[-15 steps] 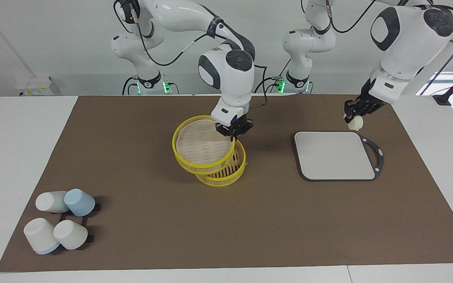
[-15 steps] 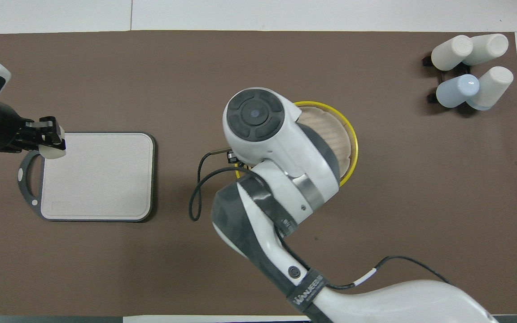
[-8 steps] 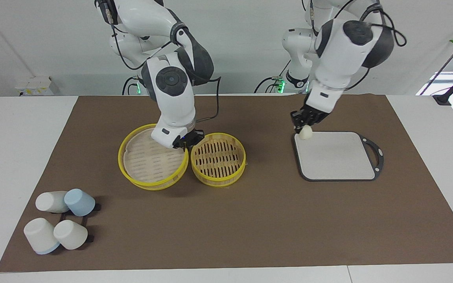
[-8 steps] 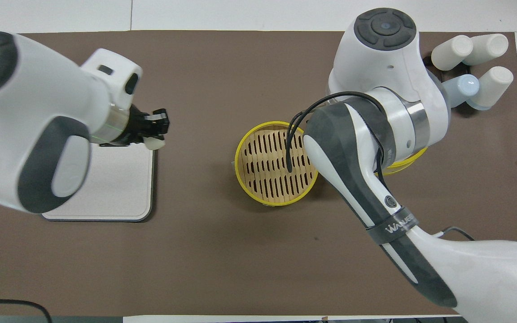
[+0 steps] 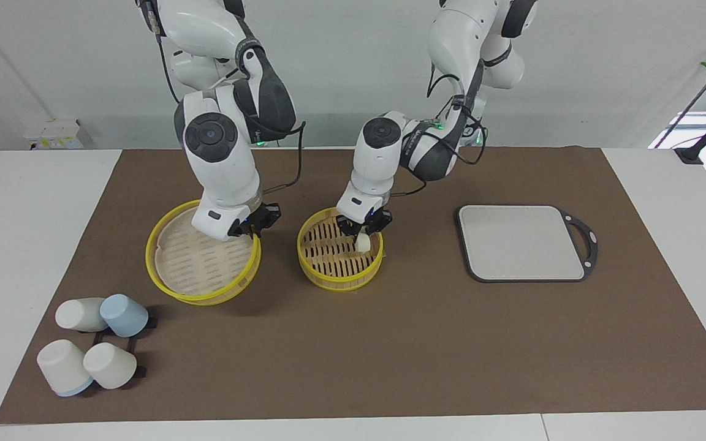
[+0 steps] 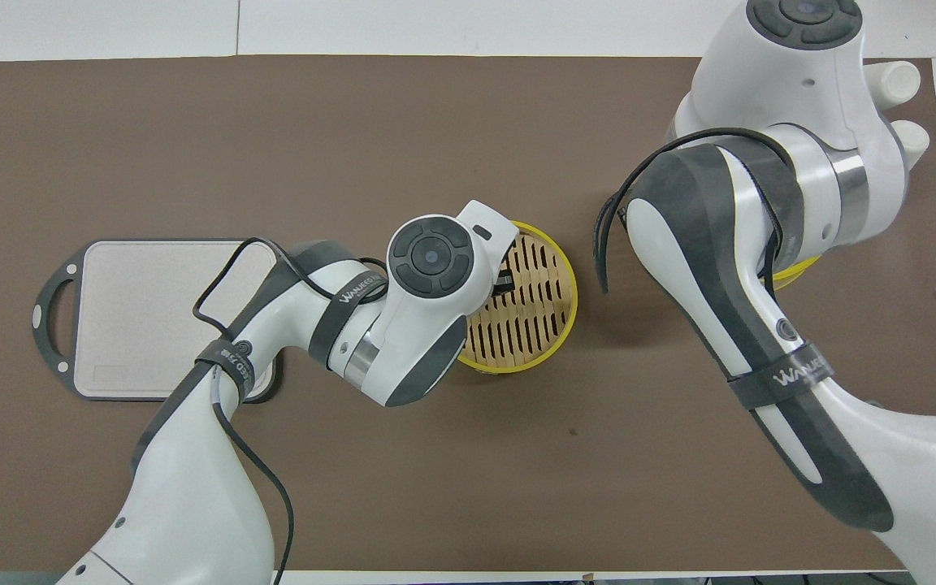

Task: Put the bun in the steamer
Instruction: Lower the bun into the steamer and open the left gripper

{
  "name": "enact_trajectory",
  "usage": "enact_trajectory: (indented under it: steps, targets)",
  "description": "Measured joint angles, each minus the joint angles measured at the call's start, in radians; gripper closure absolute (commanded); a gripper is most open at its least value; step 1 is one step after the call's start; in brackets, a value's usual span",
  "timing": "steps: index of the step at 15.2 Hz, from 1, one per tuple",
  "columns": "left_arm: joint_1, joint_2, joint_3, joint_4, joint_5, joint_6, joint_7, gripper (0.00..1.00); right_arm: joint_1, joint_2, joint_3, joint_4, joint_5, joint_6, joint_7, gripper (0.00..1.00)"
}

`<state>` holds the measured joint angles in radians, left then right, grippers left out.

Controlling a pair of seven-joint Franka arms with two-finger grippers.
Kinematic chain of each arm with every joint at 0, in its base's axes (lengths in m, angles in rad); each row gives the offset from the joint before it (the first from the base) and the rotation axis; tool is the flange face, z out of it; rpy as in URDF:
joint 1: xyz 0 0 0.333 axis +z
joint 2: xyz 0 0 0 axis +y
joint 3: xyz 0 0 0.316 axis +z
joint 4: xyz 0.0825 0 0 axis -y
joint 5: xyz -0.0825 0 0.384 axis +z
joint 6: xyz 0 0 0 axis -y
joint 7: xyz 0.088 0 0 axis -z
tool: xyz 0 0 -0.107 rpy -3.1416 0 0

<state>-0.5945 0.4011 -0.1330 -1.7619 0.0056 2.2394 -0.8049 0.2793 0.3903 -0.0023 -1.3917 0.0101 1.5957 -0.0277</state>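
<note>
Steamer basket [image 5: 339, 257]: open, slatted base exposed, on the brown mat [image 5: 390, 343]; landmark for all entries below.

Bun [image 5: 363, 243]: inside the basket's rim at the edge toward the left arm's end, pinched between the fingers of the left gripper [image 5: 363, 228]. Whether it already rests on the slats cannot be told.

Left gripper: low over the basket, closed on the bun.

Steamer lid [image 5: 197, 260]: beside the basket, toward the right arm's end, tilted and held at its rim by the right gripper [image 5: 254, 228], fingers closed on it.

Grey cutting board [image 5: 521, 242]: beside the basket, toward the left arm's end; bare.

Cups [image 5: 92, 349]: four, farther from the robots than the lid.

Status: carry looks complete. Remaining, by judgement: release the bun, withdraw the left gripper; lid possibly to go back.
</note>
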Motion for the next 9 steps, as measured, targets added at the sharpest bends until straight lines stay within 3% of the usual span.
enact_trajectory:
  steps: [3,5,6,9]
  targets:
    - [-0.003,0.01,0.002,-0.023,0.006,0.048,0.0,0.62,0.003,0.0,0.005,-0.005,0.0,0.0,0.0,1.0]
    - [-0.006,0.01,0.002,-0.032,0.006,0.055,0.0,0.27,0.003,0.0,0.005,-0.006,0.0,0.0,0.0,1.0]
    - [-0.008,0.01,0.002,-0.035,0.006,0.055,0.0,0.0,0.003,0.0,0.005,-0.007,0.0,0.0,0.0,1.0]
    - [-0.011,0.007,0.005,-0.036,0.006,0.053,-0.008,0.0,0.004,0.0,0.006,-0.007,0.0,0.0,0.0,1.0]
